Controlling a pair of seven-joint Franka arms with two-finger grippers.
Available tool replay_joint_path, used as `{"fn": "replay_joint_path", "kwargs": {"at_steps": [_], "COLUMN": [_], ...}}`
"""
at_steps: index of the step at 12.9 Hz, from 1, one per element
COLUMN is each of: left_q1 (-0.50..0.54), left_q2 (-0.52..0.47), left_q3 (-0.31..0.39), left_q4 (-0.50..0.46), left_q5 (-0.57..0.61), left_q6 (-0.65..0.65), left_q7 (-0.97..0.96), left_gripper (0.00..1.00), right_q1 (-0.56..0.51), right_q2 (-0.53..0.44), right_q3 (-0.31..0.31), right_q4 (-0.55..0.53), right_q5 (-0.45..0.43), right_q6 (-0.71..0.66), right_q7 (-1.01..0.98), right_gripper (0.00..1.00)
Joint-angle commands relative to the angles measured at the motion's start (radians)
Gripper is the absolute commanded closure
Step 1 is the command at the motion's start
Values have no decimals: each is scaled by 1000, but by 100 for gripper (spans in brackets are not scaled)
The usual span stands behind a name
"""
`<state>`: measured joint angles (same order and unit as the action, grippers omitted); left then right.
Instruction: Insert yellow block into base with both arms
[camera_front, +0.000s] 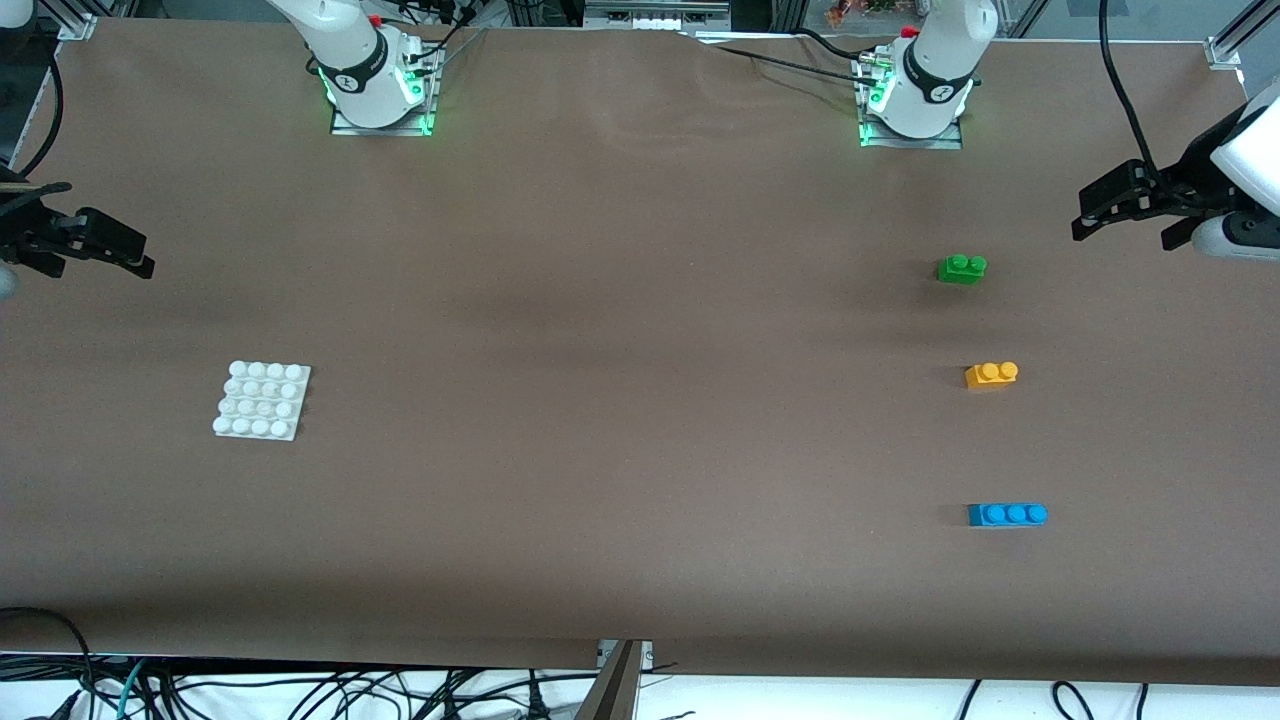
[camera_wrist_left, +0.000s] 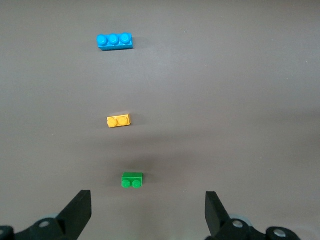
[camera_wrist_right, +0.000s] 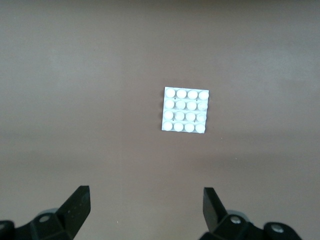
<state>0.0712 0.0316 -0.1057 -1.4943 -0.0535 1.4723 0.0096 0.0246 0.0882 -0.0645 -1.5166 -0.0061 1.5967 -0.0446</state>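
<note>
The yellow block (camera_front: 991, 375) (camera_wrist_left: 119, 121) lies on the brown table toward the left arm's end, studs up, between a green brick and a blue brick. The white studded base (camera_front: 262, 400) (camera_wrist_right: 186, 110) lies flat toward the right arm's end. My left gripper (camera_front: 1095, 215) (camera_wrist_left: 148, 212) hangs open and empty in the air at the table's left-arm edge, apart from all bricks. My right gripper (camera_front: 125, 255) (camera_wrist_right: 147, 210) hangs open and empty at the other edge, apart from the base.
A green two-stud brick (camera_front: 961, 268) (camera_wrist_left: 132, 180) lies farther from the front camera than the yellow block. A blue three-stud brick (camera_front: 1007, 514) (camera_wrist_left: 115, 41) lies nearer to it. Both arm bases (camera_front: 380, 85) (camera_front: 915, 90) stand along the table's back edge.
</note>
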Motion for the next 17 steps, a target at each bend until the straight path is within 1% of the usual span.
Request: {"fn": "replay_joint_path", "kwargs": {"at_steps": [1,3,4,6,7,9,10,11,13,14,17], "left_q1": [-2,-2,-2,-2,-2,-2,-2,-2,-2,-1,-1], "left_q2": [4,4,4,4,4,4,4,4,4,4,5], "left_q3": [4,4,4,4,4,6,6,7,9,9,11], "left_q4": [23,23,23,23,23,23,23,23,23,23,23], "left_q5": [-15,-15,-14,-15,-15,-15,-15,-15,-15,-15,-15], "left_q6": [-20,-20,-20,-20,-20,-20,-20,-20,-20,-20,-20], "left_q7": [7,7,7,7,6,7,7,7,9,9,9], "left_gripper": [0,0,0,0,0,0,0,0,0,0,0], "right_q1": [-12,-14,-15,-23,-23,-26,-28,-31,-34,-41,-64], "right_q2": [27,31,50,103,122,192,229,275,338,356,439], "right_q3": [8,8,8,6,6,6,2,-18,-55,-58,-57], "right_q4": [27,22,22,22,19,19,19,18,-10,-31,-48], "right_q5": [-12,-15,-15,-17,-25,-52,-73,-89,-87,-89,-81], "right_q6": [-23,-23,-23,-21,-18,5,24,50,121,150,231], "right_q7": [6,8,8,9,18,20,20,22,22,20,8], "right_gripper": [0,0,0,0,0,0,0,0,0,0,0]}}
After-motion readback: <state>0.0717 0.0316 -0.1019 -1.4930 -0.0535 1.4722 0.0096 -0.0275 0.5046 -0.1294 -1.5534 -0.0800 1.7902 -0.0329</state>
